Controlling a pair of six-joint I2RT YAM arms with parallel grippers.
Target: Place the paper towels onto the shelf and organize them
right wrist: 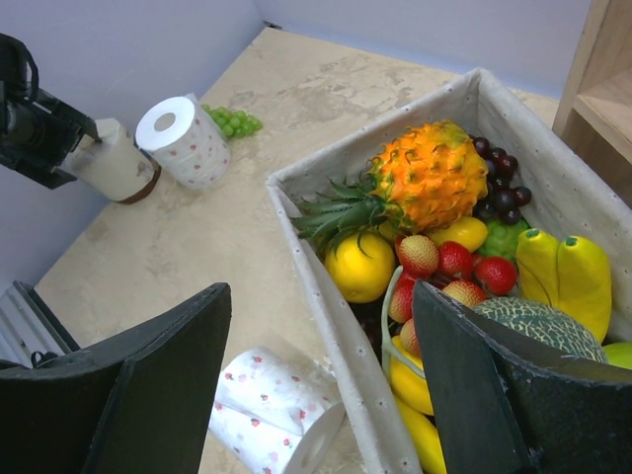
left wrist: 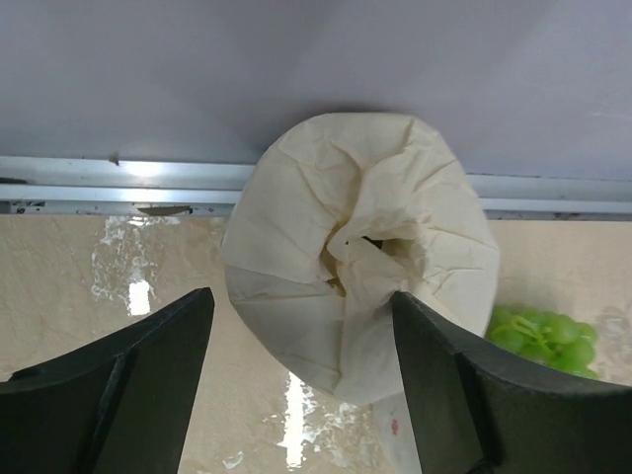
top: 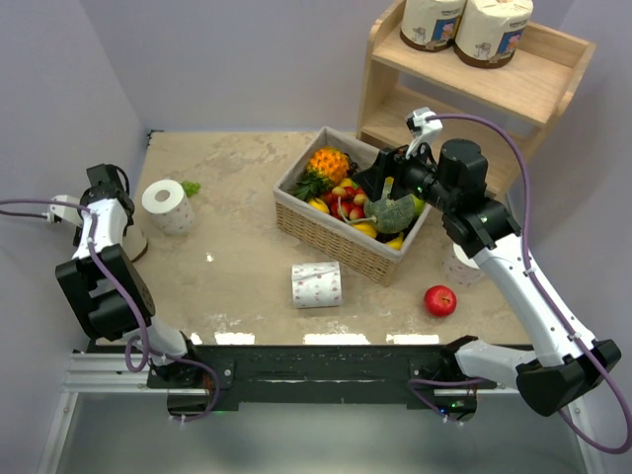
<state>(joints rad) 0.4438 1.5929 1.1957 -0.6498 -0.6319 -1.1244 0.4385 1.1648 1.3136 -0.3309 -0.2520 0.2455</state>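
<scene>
Pick phase is judged to be in hand on the L side. A cream-wrapped roll [left wrist: 360, 247] is framed upright between the fingers of the left gripper [left wrist: 301, 306], hard by the far-left wall. The jaws are seen apart, w/ a clear gap on one side, while the other finger looks to be at or against the wrap, so nothing is clamped yet. The right gripper [right wrist: 321, 296] is held open w/ nothing in it, hung over the near rim of the wicker basket [top: 331, 240] of fruit. Two wrapped rolls [top: 432, 22] are already stood on the top tier of the shelf [top: 553, 69]. A bare roll [top: 165, 204] is stood just beside the grapes [top: 190, 187], and a second bare roll [top: 316, 284] is laid on its side in front of the basket. Next move, by judgement: jaws to be closed squarely on the soft wrap w/o crushing it, then a lift and a long carry to the shelf at far R, where a handover may be needed. The tabletop [top: 237, 178] is beige, stone-look & glossy, w/ glare at the near edge. Plain pale walls [top: 247, 59] are seen at L & rear.
</scene>
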